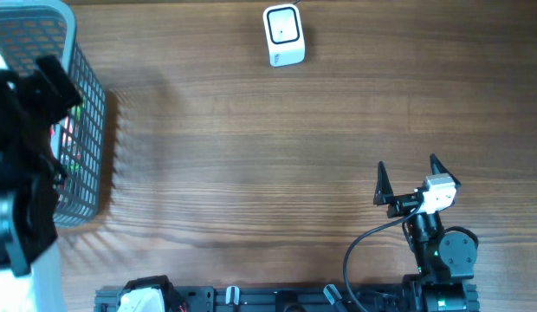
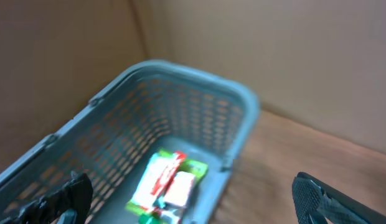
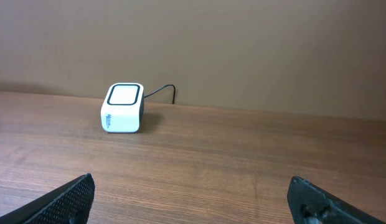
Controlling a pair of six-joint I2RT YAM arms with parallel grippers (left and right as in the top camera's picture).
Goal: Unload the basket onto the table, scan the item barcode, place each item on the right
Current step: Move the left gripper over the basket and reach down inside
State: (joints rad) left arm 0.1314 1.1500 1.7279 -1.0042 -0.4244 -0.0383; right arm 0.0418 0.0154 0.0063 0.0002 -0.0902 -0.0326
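Hovering with left claw (image 2: 190, 199) spread wide, empty, over basket (image 2: 199, 93); green-and-red packet (image 2: 170, 183) on its floor below.

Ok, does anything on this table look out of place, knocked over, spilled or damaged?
Nothing stands out. The white box-shaped scanner sits upright on the wooden table, the grey-blue plastic mesh basket stands upright, and the green, red and white packet lies flat inside it. No spills or damage show.
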